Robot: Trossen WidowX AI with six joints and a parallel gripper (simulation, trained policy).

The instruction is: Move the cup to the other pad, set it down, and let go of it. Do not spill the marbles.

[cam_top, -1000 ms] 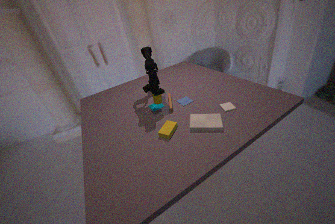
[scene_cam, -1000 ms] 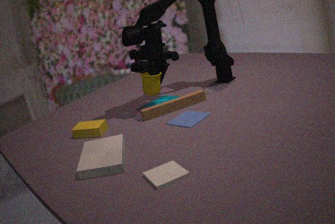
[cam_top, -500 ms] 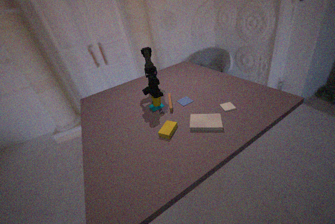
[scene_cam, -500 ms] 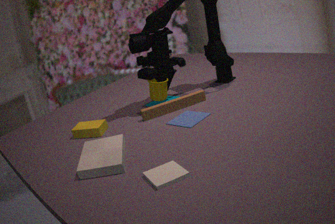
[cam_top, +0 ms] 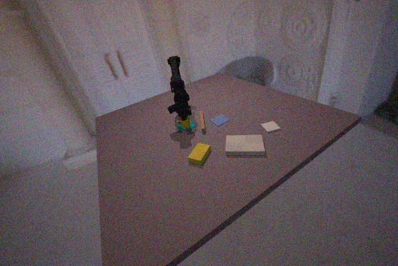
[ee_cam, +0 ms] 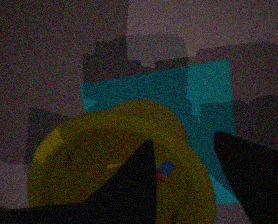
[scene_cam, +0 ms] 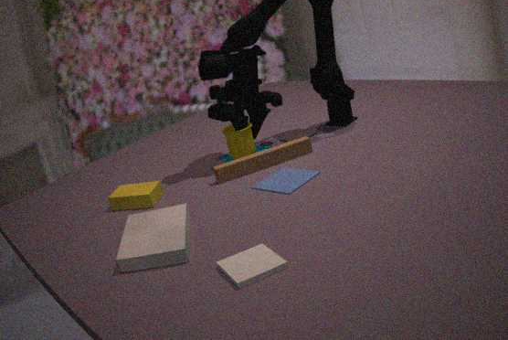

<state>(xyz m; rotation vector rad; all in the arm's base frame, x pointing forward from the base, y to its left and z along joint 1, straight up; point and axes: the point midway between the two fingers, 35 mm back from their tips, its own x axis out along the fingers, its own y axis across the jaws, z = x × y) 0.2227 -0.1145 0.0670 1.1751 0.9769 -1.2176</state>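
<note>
The yellow cup (cam_top: 185, 123) (scene_cam: 240, 144) (ee_cam: 170, 120) stands upright on the cyan pad (cam_top: 192, 126) (scene_cam: 262, 148) (ee_cam: 210, 82). A blue marble (ee_cam: 167, 167) and a red marble (ee_cam: 159, 175) show inside it; the rest of its inside is hidden by a finger. My gripper (cam_top: 185, 118) (scene_cam: 248, 130) (ee_cam: 183, 143) is open around the cup's wall, with one finger inside the rim and the other outside, apart from the wall. The blue pad (cam_top: 220, 120) (scene_cam: 287, 180) lies bare on the other side of a wooden bar.
The wooden bar (cam_top: 202, 121) (scene_cam: 265, 160) stands close beside the cyan pad. A yellow block (cam_top: 199, 153) (scene_cam: 135, 196), a large pale slab (cam_top: 245, 144) (scene_cam: 155, 234) and a small pale tile (cam_top: 270, 126) (scene_cam: 251, 264) lie farther off.
</note>
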